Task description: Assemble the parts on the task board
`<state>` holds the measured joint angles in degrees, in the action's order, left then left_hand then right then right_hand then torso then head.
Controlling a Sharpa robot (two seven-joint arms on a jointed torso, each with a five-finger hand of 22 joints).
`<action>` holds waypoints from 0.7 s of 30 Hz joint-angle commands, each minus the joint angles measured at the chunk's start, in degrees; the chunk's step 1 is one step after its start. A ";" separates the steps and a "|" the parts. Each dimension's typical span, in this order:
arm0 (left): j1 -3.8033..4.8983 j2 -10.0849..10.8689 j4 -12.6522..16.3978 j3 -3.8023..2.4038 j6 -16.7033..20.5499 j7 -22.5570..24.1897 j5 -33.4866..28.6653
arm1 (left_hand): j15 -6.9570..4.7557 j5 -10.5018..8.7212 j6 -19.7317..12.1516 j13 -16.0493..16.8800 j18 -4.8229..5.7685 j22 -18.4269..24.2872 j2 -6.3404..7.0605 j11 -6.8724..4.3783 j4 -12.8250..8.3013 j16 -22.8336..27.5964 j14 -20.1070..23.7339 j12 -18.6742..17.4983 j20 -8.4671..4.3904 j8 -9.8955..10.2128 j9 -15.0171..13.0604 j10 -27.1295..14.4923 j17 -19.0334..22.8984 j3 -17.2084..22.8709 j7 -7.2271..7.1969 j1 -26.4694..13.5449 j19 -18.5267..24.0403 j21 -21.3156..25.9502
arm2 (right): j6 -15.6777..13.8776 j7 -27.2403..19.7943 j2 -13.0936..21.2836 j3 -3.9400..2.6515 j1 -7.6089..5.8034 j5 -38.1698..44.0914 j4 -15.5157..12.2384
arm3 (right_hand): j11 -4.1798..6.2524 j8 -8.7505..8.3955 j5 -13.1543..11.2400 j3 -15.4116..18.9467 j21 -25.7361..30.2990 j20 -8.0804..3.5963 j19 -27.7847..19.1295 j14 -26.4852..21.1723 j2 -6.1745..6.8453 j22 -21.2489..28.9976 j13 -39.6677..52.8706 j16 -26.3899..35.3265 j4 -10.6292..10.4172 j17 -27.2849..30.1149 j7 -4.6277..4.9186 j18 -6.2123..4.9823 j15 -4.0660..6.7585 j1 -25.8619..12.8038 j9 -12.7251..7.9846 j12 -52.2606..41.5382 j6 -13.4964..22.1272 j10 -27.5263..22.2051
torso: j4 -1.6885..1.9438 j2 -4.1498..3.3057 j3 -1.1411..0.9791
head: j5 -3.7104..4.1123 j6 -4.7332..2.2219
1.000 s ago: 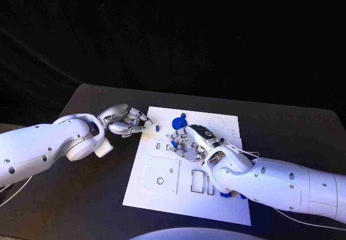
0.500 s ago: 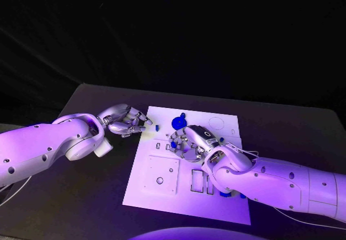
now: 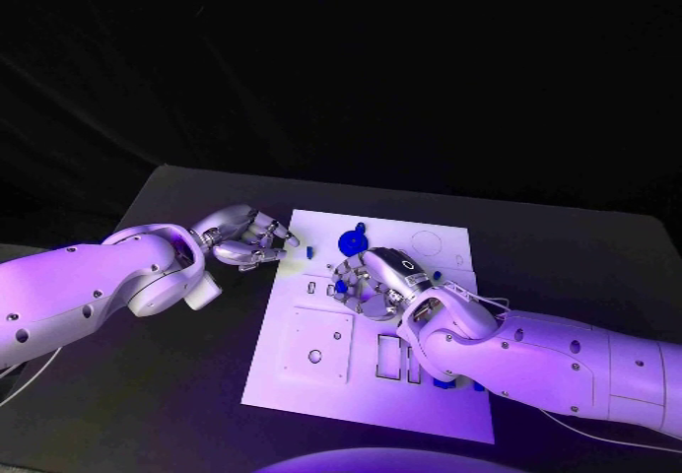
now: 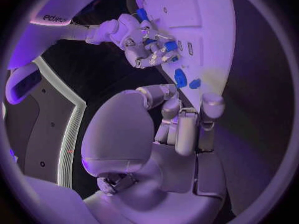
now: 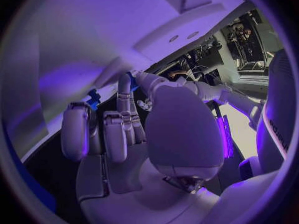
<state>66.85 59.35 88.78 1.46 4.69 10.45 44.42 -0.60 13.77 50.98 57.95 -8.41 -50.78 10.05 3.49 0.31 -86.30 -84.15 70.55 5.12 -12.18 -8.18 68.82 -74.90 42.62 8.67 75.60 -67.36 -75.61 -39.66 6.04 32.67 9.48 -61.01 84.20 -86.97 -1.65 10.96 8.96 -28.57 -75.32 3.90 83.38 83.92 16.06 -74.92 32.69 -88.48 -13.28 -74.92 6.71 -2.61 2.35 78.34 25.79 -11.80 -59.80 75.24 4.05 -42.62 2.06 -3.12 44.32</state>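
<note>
From where I stand, the left hand [image 3: 249,238] sits at the left edge of the task board [image 3: 427,394], just off its upper left corner, its fingers curled in toward the palm; I can see nothing in them, so it looks clenched on nothing. Just past its fingertips a small blue part [image 3: 310,252] lies on the white plate near that edge. The board itself lies in the middle of the dark surface [image 3: 170,394], with a square inset plate [image 3: 318,345] on its left half and two narrow upright slots [image 3: 389,357] beside it. Further along, near the top of the board, a round blue part [image 3: 350,240] rests on the plate, with a faint circle outline [image 3: 428,241] to its right. The right hand [image 3: 373,284] is over the middle of the board, just below that round part, its fingers bent down toward the plate; small blue parts [image 3: 340,287] show at its fingertips, and the left wrist view shows blue pieces [image 4: 169,46] among its fingers, but I cannot tell whether it actually grips one or only touches them. In that same wrist view the round part [image 4: 181,77] and a smaller blue piece [image 4: 195,83] lie on the plate between the two hands. More blue parts [image 3: 449,385] peek out beneath the right forearm near the board's lower right.
</note>
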 commanded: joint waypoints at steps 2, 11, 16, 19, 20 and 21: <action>0.06 -0.14 0.06 -0.04 -0.91 0.10 0.06 | 0.42 -0.25 0.40 -0.04 0.89 -0.07 0.29 0.12 0.10 -0.28 -2.50 -0.12 0.29 0.24 -0.05 -0.13 -5.82 0.04 0.05 -0.21 0.05 -0.20 | -0.45 0.26 0.01 0.01 0.05 2.09 -0.29 | -0.16 -0.17 -0.18 0.00 0.07 0.20 -0.05 5.14 0.33 -8.15 -0.08 0.19 0.42 -10.70 -0.14 -0.62 -0.32 -0.08 0.07 0.21 0.23 0.37 | -0.01 0.03 -0.01 | -0.04 -0.06; 0.06 -0.15 0.03 -0.04 -0.96 0.06 0.08 | 0.42 -0.25 0.40 -0.04 0.89 -0.07 0.29 0.12 0.10 -0.28 -2.50 -0.12 0.29 0.24 -0.05 -0.13 -5.82 0.04 0.05 -0.21 0.05 -0.20 | -0.38 1.83 0.04 0.01 0.05 3.52 -0.39 | -0.16 -0.16 -0.25 0.13 0.00 0.20 0.01 5.17 0.52 -8.21 -0.57 0.14 0.51 -10.83 -0.14 -0.61 -0.31 -0.31 0.12 0.58 0.14 0.85 | 0.01 -0.01 0.01 | -0.01 -0.09; 0.06 -0.14 0.03 -0.04 -1.00 0.03 0.08 | 0.42 -0.25 0.40 -0.04 0.89 -0.07 0.29 0.12 0.10 -0.28 -2.50 -0.12 0.29 0.24 -0.05 -0.13 -5.82 0.04 0.05 -0.21 0.05 -0.20 | -0.24 2.49 0.02 0.01 0.05 4.00 -0.44 | -0.15 -0.15 -0.30 0.26 0.02 0.20 0.01 5.17 0.57 -8.22 -0.67 0.14 0.52 -10.82 -0.15 -0.61 -0.31 -0.45 0.13 0.62 0.10 1.07 | 0.02 0.00 0.03 | 0.03 -0.05; 0.06 -0.13 0.05 -0.04 -1.03 0.00 0.09 | 0.42 -0.25 0.40 -0.04 0.89 -0.07 0.29 0.12 0.10 -0.28 -2.50 -0.12 0.29 0.24 -0.05 -0.13 -5.82 0.04 0.05 -0.21 0.05 -0.20 | -0.37 2.83 0.00 0.01 0.05 4.34 -0.54 | -0.12 -0.12 -0.30 0.32 -0.01 0.20 0.03 5.18 0.56 -8.24 -0.72 0.13 0.55 -10.85 -0.18 -0.60 -0.30 -0.49 0.15 0.64 0.04 1.21 | 0.03 -0.01 0.02 | 0.07 -0.05; 0.06 -0.12 0.05 -0.04 -1.04 0.00 0.09 | 0.42 -0.25 0.40 -0.04 0.89 -0.07 0.29 0.12 0.10 -0.28 -2.50 -0.12 0.29 0.24 -0.05 -0.13 -5.82 0.04 0.05 -0.21 0.05 -0.20 | -0.39 2.94 -0.01 0.01 0.05 4.49 -0.57 | -0.12 -0.12 -0.30 0.32 -0.01 0.20 0.03 5.18 0.56 -8.24 -0.72 0.13 0.55 -10.85 -0.18 -0.60 -0.30 -0.49 0.15 0.64 0.04 1.21 | 0.03 -0.01 0.02 | 0.07 -0.05; 0.06 -0.12 0.05 -0.04 -1.04 -0.01 0.10 | 0.42 -0.25 0.40 -0.04 0.89 -0.07 0.29 0.12 0.10 -0.28 -2.50 -0.12 0.29 0.24 -0.05 -0.13 -5.82 0.04 0.05 -0.21 0.05 -0.20 | -0.40 3.02 -0.02 0.01 0.05 4.61 -0.61 | -0.12 -0.12 -0.30 0.32 -0.01 0.20 0.03 5.18 0.56 -8.24 -0.72 0.13 0.55 -10.85 -0.18 -0.60 -0.30 -0.49 0.15 0.64 0.04 1.21 | 0.02 0.01 0.02 | 0.04 -0.04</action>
<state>66.85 59.33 88.72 1.47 4.52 10.38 44.49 -0.60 13.76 50.98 57.95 -8.41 -50.77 10.05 3.49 0.31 -86.30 -84.15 70.56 5.12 -12.18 -8.17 68.82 -74.95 42.62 8.67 75.60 -67.36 -75.61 -39.94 8.01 32.69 9.48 -61.00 87.12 -87.41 -1.76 10.96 8.96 -28.39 -75.32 3.90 83.38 83.92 16.37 -74.91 32.02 -88.48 -12.79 -74.91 6.71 -2.61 2.35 78.04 25.87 -11.47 -59.80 76.17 4.06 -42.61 2.08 -3.07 44.25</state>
